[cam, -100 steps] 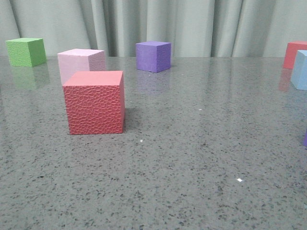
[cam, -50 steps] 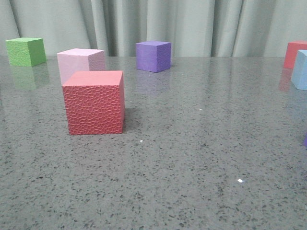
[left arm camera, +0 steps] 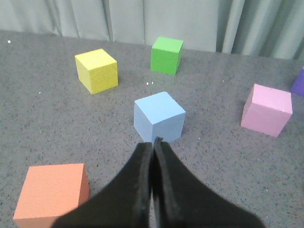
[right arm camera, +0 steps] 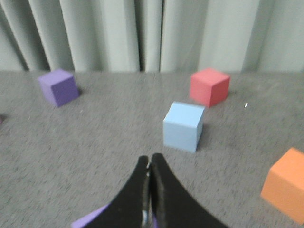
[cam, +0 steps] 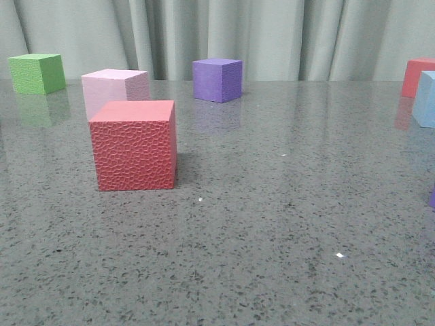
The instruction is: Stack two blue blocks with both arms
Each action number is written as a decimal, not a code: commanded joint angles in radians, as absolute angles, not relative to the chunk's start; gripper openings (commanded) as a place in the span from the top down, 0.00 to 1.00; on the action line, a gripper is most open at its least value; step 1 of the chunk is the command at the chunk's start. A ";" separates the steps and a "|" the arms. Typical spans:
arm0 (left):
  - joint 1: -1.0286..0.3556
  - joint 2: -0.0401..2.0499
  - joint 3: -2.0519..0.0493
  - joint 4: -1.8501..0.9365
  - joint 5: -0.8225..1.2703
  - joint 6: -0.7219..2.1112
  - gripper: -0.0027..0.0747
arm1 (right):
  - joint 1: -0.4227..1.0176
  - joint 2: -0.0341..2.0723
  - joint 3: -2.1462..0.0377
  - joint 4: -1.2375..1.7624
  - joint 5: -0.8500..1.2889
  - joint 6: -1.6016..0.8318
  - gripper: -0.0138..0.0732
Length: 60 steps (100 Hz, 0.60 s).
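One pale blue block (left arm camera: 159,117) rests on the table just beyond my left gripper (left arm camera: 153,142), which is shut and empty. The other pale blue block (right arm camera: 184,126) rests a little beyond my right gripper (right arm camera: 150,160), also shut and empty. In the front view only this second blue block (cam: 426,99) shows, cut by the right edge. Neither gripper shows in the front view.
The left wrist view shows a yellow cube (left arm camera: 97,71), a green cube (left arm camera: 166,55), a pink cube (left arm camera: 266,109) and an orange cube (left arm camera: 52,194). The right wrist view shows a purple cube (right arm camera: 59,87), a red cube (right arm camera: 209,87) and an orange cube (right arm camera: 286,185). A large red cube (cam: 134,145) stands front left.
In the front view the blue block at the right edge sits just where it did a second ago. The other cubes have not moved.
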<state>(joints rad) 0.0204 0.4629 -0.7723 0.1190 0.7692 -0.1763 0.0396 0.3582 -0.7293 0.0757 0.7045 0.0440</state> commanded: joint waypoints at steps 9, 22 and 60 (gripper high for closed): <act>0.021 0.607 -0.955 0.079 0.880 -0.175 0.99 | 0.033 0.500 -0.896 0.151 0.849 0.038 0.98; 0.021 0.663 -0.997 0.069 0.928 -0.175 0.99 | 0.033 0.547 -0.917 0.173 0.897 0.038 0.98; 0.021 0.689 -0.997 0.069 0.916 -0.175 0.99 | 0.033 0.563 -0.916 0.192 0.902 0.038 0.98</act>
<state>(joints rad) 0.0204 0.6820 -0.9641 0.0752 0.9868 -0.1763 0.0396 0.5496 -0.8835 0.1752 0.9581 0.0440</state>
